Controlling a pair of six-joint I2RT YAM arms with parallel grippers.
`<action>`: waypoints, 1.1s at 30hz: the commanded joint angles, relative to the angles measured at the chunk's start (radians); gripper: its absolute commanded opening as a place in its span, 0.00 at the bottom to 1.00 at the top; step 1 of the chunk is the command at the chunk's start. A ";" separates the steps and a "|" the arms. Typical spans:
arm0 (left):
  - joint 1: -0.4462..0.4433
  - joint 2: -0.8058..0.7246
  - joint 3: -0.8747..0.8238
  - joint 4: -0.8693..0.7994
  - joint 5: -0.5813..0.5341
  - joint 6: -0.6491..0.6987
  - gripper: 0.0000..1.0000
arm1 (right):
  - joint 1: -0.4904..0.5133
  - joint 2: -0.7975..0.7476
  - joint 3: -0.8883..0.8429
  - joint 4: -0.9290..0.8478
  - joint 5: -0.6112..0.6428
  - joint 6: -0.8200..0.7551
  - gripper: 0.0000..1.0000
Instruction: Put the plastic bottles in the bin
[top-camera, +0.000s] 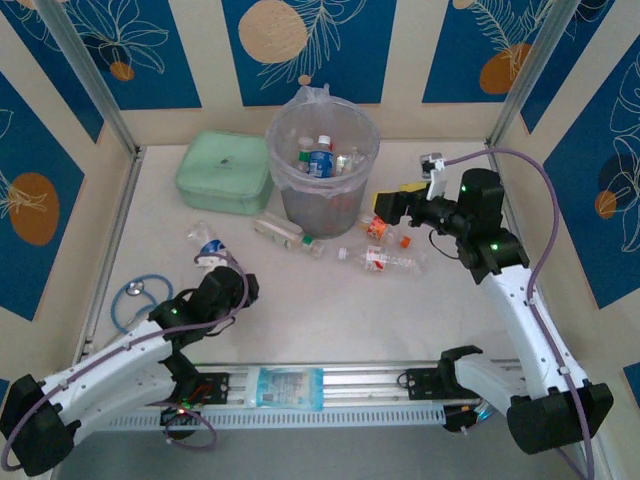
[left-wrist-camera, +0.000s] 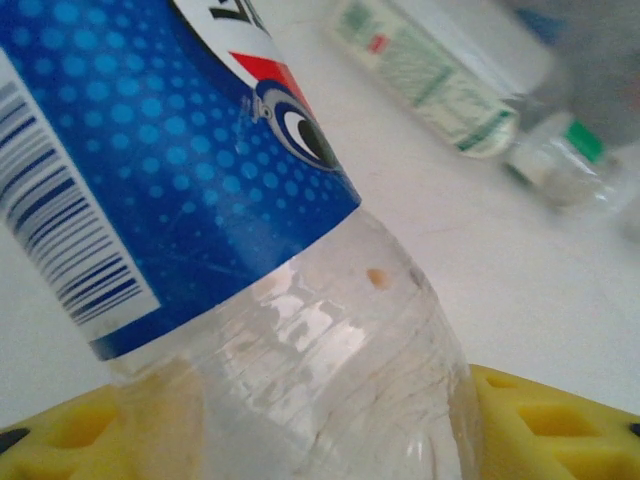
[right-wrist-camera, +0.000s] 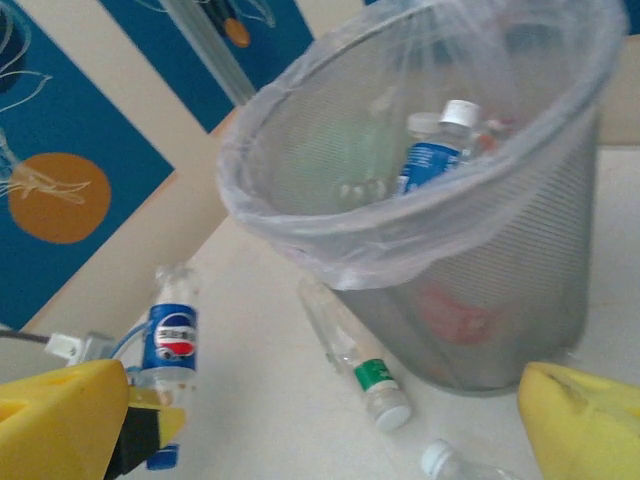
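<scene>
My left gripper (top-camera: 213, 263) (left-wrist-camera: 320, 435) is shut on the shoulder of a clear bottle with a blue label (top-camera: 206, 243) (left-wrist-camera: 150, 170), low over the table's left side; the same bottle (right-wrist-camera: 172, 338) appears in the right wrist view. The grey bin (top-camera: 322, 190) (right-wrist-camera: 500, 260) with its bag liner stands at the back middle and holds several bottles (top-camera: 318, 158) (right-wrist-camera: 432, 160). My right gripper (top-camera: 386, 207) (right-wrist-camera: 330, 440) hangs open beside the bin's right side, nothing between its yellow fingers (right-wrist-camera: 60, 420). Loose bottles lie in front of the bin: a green-labelled one (top-camera: 280, 229) (right-wrist-camera: 370, 372), a red-labelled one (top-camera: 385, 260) and an orange one (top-camera: 377, 228).
A mint-green zip case (top-camera: 224, 172) lies left of the bin. A blue stethoscope (top-camera: 134, 297) rests near the left wall. A small orange cap (top-camera: 407, 241) sits by the orange bottle. Walls close the table on three sides.
</scene>
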 joint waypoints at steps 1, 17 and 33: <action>-0.026 -0.015 0.036 0.185 0.114 0.174 0.00 | 0.045 0.026 0.069 -0.022 -0.061 -0.051 1.00; -0.226 0.103 0.230 0.288 0.251 0.476 0.00 | 0.172 0.234 0.225 -0.056 -0.159 0.007 0.85; -0.324 0.231 0.303 0.377 0.350 0.598 0.00 | 0.262 0.419 0.383 -0.198 -0.222 -0.064 0.93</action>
